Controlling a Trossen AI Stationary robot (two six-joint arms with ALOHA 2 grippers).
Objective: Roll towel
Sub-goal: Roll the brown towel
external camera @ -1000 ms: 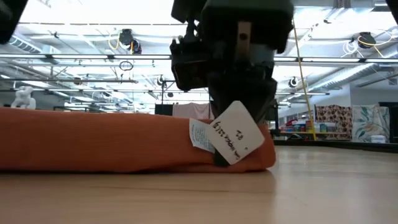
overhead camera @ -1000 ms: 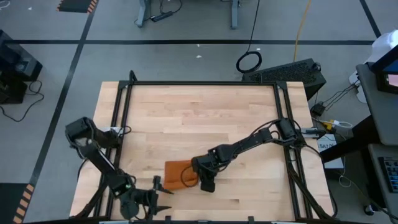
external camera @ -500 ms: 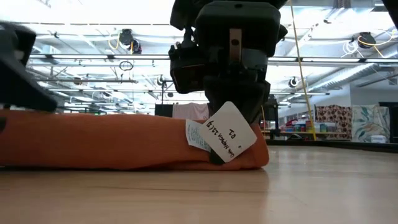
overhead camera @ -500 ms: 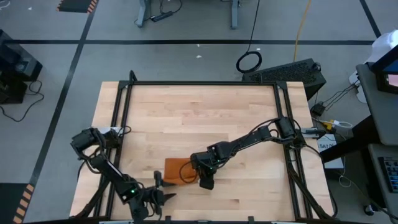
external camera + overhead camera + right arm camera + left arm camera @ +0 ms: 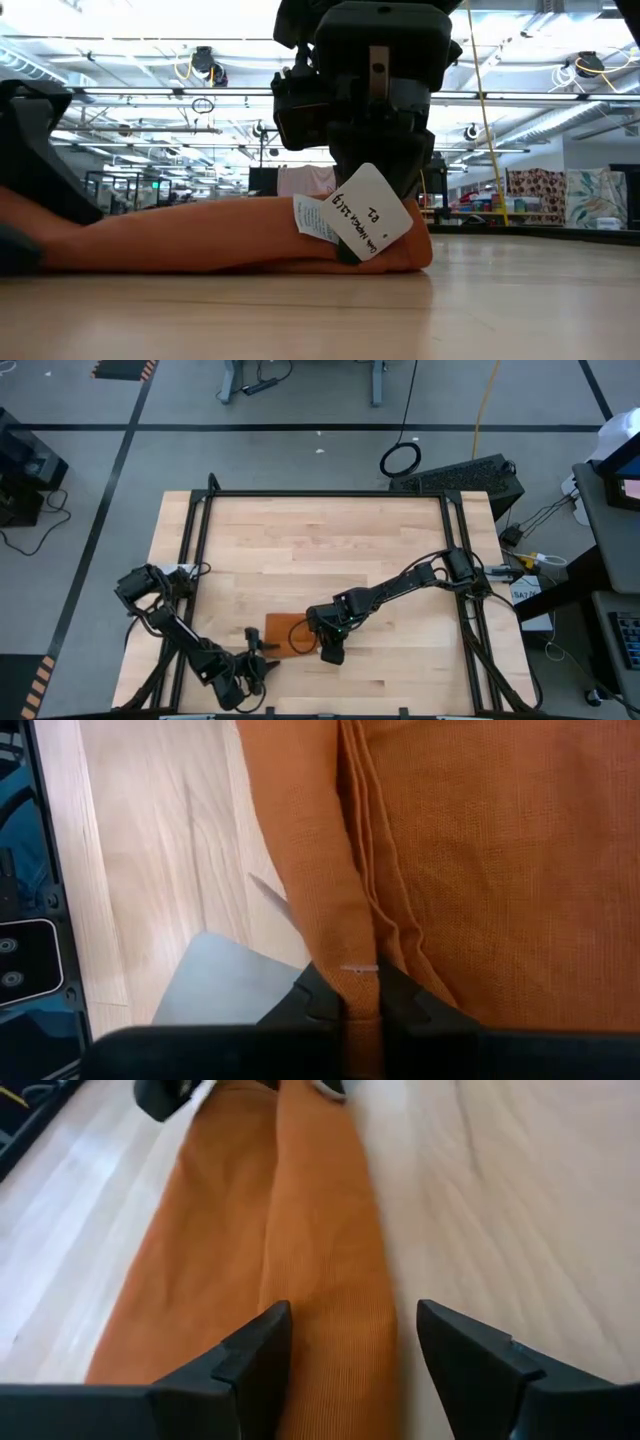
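Spanning most of the high view: wooden table (image 5: pixel 320 550) with a black frame. Reaching in from 3 o'clock: right arm, bent down toward the table's 6 o'clock region. Entering from 8 o'clock: left arm, folded low along the near edge.

Lying flat just short of the 6 o'clock edge: towel (image 5: pixel 287 636), rust orange, partly folded, with a long raised fold running along it in the left wrist view (image 5: pixel 300 1280).

Sitting at the towel's 3 o'clock end: right gripper (image 5: pixel 330 648), fingers pressed together and pinching a ridge of the cloth, seen clearly between the two dark fingertips (image 5: pixel 322 1003) in the right wrist view.

Sitting at the towel's 9 o'clock end: left gripper (image 5: pixel 252 647), fingers (image 5: pixel 262 1355) spread either side of the raised fold, cloth between them but no squeeze visible.

Hanging at the pinched end in the low view: white tags (image 5: pixel 352 215), one larger card with handwriting, one smaller label behind it.
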